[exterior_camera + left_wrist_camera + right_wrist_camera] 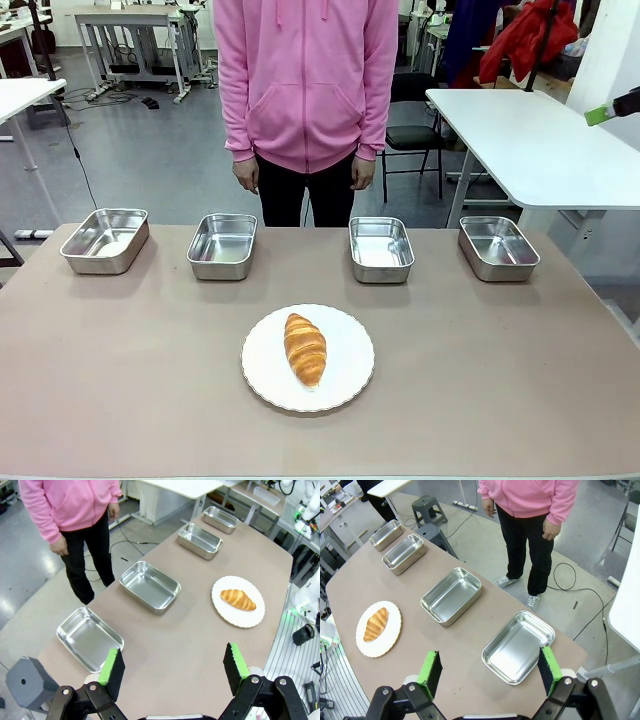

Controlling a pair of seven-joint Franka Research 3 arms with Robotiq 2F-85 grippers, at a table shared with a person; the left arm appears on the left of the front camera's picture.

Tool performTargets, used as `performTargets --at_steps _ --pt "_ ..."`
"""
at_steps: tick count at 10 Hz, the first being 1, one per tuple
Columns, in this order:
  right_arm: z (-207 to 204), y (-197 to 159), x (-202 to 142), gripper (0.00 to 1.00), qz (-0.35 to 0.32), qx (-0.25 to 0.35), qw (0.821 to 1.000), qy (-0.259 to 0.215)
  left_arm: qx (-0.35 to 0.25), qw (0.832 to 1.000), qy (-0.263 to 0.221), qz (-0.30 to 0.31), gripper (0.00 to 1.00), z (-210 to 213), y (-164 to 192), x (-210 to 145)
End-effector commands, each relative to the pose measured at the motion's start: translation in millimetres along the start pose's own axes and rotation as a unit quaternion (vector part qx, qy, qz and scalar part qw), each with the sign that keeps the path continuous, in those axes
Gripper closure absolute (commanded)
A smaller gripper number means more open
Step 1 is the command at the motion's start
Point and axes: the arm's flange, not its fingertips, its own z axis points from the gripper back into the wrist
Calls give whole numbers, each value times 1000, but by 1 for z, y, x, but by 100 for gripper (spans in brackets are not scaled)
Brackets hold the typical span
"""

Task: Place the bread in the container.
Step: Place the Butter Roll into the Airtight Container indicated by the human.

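Note:
The bread (305,348), a golden-brown croissant, lies on a round white plate (345,388) at the table's middle front. It also shows as the bread (238,599) in the left wrist view and the bread (375,624) in the right wrist view. The container is one of several look-alike steel trays along the far edge; I cannot tell which. They all look empty. My left gripper (171,655) hangs open high over the table's left end, near the leftmost tray (75,622). My right gripper (488,655) hangs open high over the right end, near the rightmost tray (492,662).
A person in a pink hoodie (305,80) stands behind the far edge, hands down at the sides. The trays stand in a row: leftmost (100,264), second (220,270), third (381,274), rightmost (498,270). Bare brown tabletop (500,380) surrounds the plate.

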Motion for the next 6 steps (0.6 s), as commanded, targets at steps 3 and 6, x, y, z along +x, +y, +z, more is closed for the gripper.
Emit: performTargets --at_steps 3,6 --pt "0 1 1 0 1 1 1000 -4 -4 1000 -3 0 0 2 0 0" --pt "0 1 1 0 1 1 1000 -4 -4 1000 -3 0 0 2 0 0"
